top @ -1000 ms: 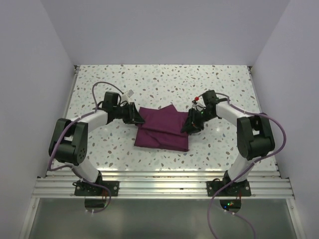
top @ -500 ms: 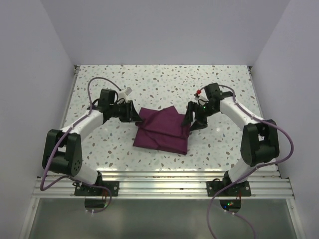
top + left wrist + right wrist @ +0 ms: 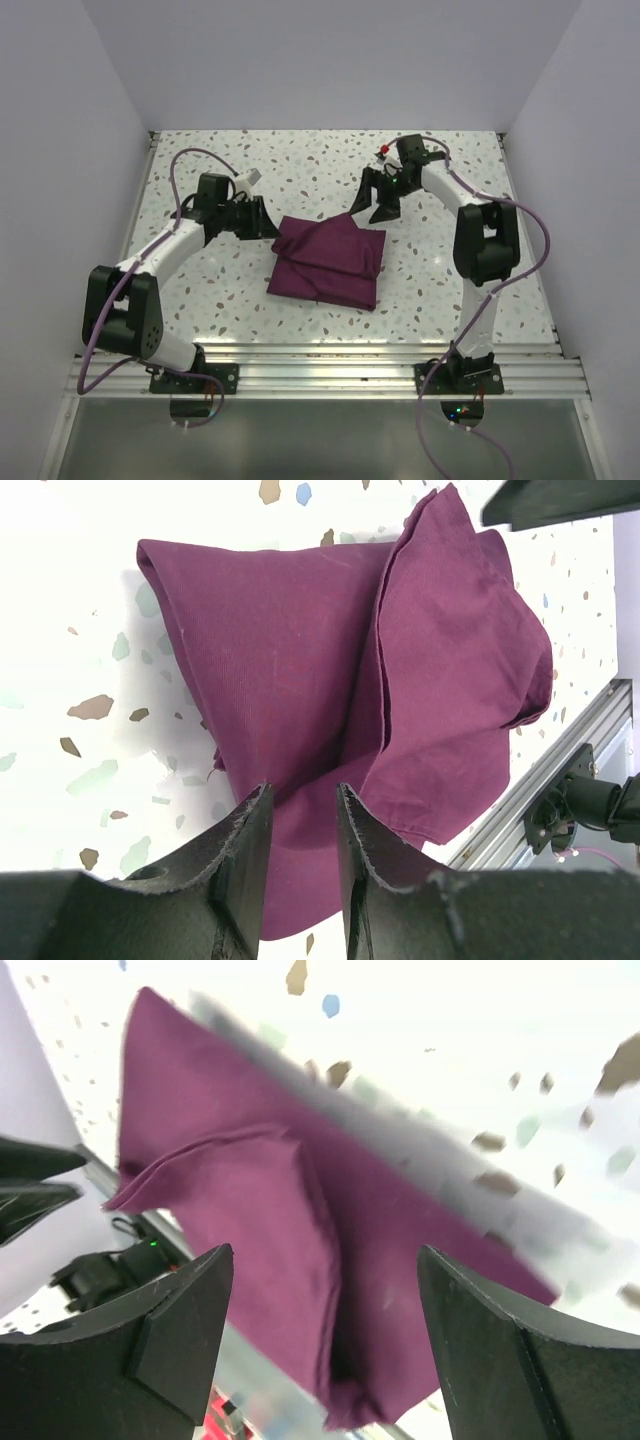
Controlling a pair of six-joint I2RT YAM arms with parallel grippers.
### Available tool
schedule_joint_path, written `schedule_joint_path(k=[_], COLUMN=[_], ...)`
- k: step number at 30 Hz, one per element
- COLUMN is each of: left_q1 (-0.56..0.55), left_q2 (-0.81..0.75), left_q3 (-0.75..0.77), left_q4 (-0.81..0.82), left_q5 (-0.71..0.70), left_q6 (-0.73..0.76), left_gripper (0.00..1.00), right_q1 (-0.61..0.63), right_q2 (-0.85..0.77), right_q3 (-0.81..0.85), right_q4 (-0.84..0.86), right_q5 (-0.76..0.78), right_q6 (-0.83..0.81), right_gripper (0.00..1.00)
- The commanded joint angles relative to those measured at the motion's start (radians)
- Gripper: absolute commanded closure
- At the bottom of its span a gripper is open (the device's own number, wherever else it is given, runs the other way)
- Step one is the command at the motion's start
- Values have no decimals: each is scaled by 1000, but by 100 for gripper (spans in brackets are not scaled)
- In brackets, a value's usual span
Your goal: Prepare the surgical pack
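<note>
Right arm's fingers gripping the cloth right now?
No: in the top view the right arm's fingers stand open and apart from the cloth, past its far right corner.

A speckled white surface (image 3: 300,165) is lying between pale walls (image 3: 330,60) enclosing it from nine round to three o'clock. A ribbed metal rail (image 3: 320,372) is running along its six o'clock edge.

No legible text, label, brand or number anywhere.
</note>
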Motion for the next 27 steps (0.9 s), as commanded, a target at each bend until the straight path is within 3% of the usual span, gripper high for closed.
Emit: schedule_joint_path(k=[1, 14, 23, 27], left_q1=[10, 11, 14, 16], left_q2=[-39, -30, -40, -40], left_q3=[16, 2, -29, -32], left_q4=[-8, 4, 19, 22], left_q5=[-5, 7, 12, 13], left_q6=[37, 28, 20, 20], left_gripper=[65, 65, 65, 65], right_q1=[8, 87, 87, 87], right_q2=[45, 149, 152, 153], right_q3=[73, 182, 147, 145], right_q4=[5, 60, 63, 75], right_q5=[-32, -49, -110, -136], right_q6=[-93, -71, -80, -65], right_gripper=[24, 32, 41, 53])
